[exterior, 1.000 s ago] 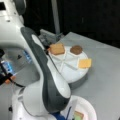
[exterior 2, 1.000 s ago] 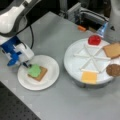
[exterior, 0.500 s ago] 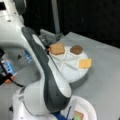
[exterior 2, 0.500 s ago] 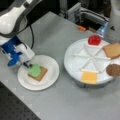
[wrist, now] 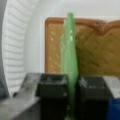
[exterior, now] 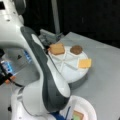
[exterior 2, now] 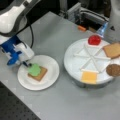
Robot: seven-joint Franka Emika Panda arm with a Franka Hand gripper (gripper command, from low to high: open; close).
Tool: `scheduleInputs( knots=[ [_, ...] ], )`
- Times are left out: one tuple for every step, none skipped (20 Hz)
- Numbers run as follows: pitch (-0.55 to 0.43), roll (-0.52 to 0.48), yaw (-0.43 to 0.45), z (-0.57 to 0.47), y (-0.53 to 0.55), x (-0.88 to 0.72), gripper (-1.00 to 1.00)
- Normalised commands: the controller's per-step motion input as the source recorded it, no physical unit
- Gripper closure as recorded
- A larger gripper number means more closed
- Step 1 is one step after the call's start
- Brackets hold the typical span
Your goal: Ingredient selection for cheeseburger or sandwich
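From my remote station I see the gripper [wrist: 72, 87] clamped on the green lettuce piece [wrist: 69, 62], its two dark fingers [wrist: 52, 92] pinching the leaf edge-on over a toast square [wrist: 95, 50] lying on the white paper plate [wrist: 22, 50]. In a front view the lettuce [exterior 2: 34, 69] rests on that toast [exterior 2: 40, 75] at the plate's [exterior 2: 51, 65] centre, the gripper [exterior 2: 26, 64] at its left edge. On the divided tray [exterior 2: 75, 57] to the right sit the red tomato disc [exterior 2: 94, 40], a second toast square [exterior 2: 113, 50], the dark patty [exterior 2: 113, 70] and the cheese square [exterior 2: 88, 77], each in its own compartment.
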Motion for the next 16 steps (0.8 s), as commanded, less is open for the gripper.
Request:
scheduleInputs(
  knots=[
    [-0.025,-0.187,0.065,0.03,0.15,-0.13,1.0],
    [-0.025,-0.186,0.064,0.03,0.16,-0.13,1.0],
    [-0.025,-0.184,0.051,0.02,0.17,-0.13,1.0],
    [-0.025,-0.183,0.048,0.02,0.17,-0.13,1.0],
    [-0.026,-0.182,0.043,0.01,0.17,-0.14,1.0],
    [-0.028,-0.181,0.04,0.01,0.17,-0.14,1.0],
    [-0.028,-0.181,0.04,0.01,0.17,-0.14,1.0],
    [-0.027,-0.18,0.042,0.01,0.17,-0.14,-1.0],
    [-0.024,-0.177,0.048,0.01,0.17,-0.14,-1.0],
    [-0.024,-0.177,0.049,0.01,0.16,-0.14,-1.0],
    [-0.021,-0.186,0.043,0.01,0.16,-0.14,-1.0],
    [-0.029,-0.192,0.038,0.01,0.16,-0.14,-1.0],
    [-0.03,-0.194,0.039,0.01,0.16,-0.14,-1.0],
    [-0.032,-0.2,0.038,0.01,0.16,-0.14,-1.0],
    [-0.033,-0.202,0.038,0.01,0.16,-0.14,-1.0],
    [-0.04,-0.209,0.039,0.0,0.16,-0.14,-1.0]
  ],
)
